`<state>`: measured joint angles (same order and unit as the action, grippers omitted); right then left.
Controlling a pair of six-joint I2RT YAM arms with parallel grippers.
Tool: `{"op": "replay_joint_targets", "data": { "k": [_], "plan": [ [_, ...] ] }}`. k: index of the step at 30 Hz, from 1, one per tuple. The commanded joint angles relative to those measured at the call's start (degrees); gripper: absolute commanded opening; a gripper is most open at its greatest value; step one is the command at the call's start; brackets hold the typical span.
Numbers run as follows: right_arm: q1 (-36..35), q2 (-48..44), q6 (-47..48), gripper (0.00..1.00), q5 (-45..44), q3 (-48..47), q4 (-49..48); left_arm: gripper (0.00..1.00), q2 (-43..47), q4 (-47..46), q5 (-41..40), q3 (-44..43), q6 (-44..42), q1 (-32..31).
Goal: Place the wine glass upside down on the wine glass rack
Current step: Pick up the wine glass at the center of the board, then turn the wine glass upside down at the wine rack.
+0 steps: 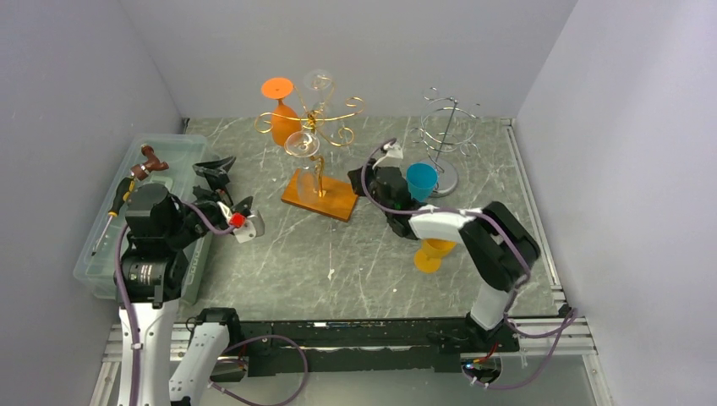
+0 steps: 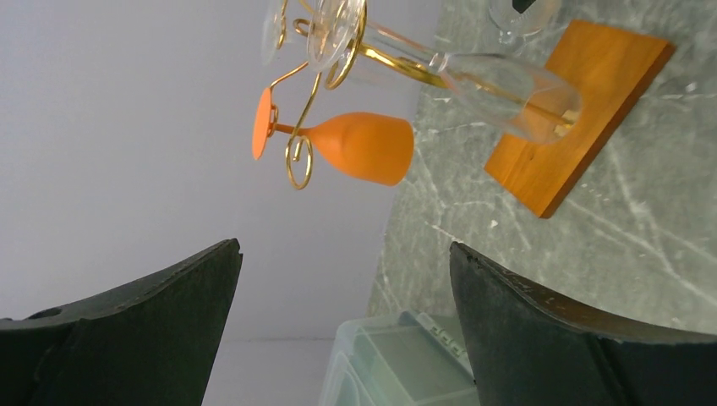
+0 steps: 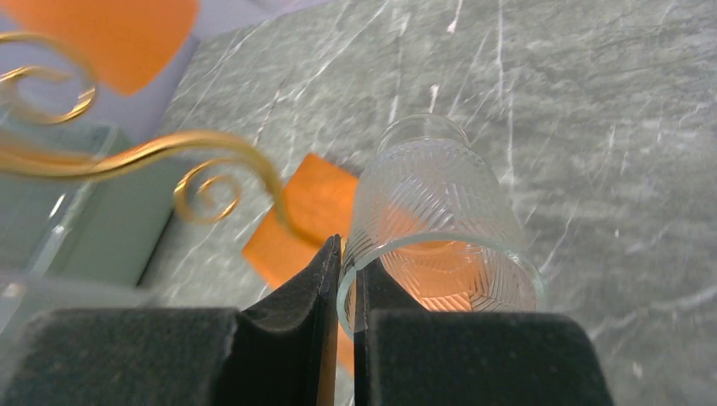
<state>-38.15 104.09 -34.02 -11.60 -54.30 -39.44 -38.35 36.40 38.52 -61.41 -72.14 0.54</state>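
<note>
Room: grey marbled table (image 1: 338, 254), pale walls (image 1: 355, 51) | right wrist alone shows you right gripper (image 3: 347, 262) clamped on, probably, the wine glass (image 3: 440, 203) rim | left gripper (image 2: 344, 249) fingers wide apart

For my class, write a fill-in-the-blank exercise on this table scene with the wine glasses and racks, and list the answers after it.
1. The glass pinched at its rim by the right gripper is ___, not coloured.
2. The orange glass hangs upside down on the rack of ___-coloured wire.
3. That rack stands on a flat base made of ___.
4. The left gripper holds nothing; its jaws stand ___.

Missing words: clear; gold; wood; open.
</note>
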Motion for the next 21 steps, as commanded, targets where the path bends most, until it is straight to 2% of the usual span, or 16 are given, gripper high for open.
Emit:
{"op": "replay_joint_targets", "data": {
  "k": [1, 9, 14, 21],
  "plan": [
    [-4.16, -12.94, 1.39, 0.0, -4.65, 4.71, 1.79, 0.99, 1.22, 6.21, 4.38, -3.77, 8.98, -0.18],
    [-10.05, -34.59, -1.88, 0.0, -3.74, 14.13, 17.63, 0.99, 4.96, 14.82, 13.49, -1.69, 22.93, -0.18],
    [-13.3, -44.27, -2.78, 0.0, 3.38, 15.9, 24.69, 0.99, 6.68, 14.65, 17.06, 1.79, 30.58, -0.18],
    [-15.37, -52.24, -0.42, 0.0, 16.86, 14.44, 26.83, 0.99, 3.58, 14.89, 23.32, 4.08, 39.88, -0.18]
  ]
}}
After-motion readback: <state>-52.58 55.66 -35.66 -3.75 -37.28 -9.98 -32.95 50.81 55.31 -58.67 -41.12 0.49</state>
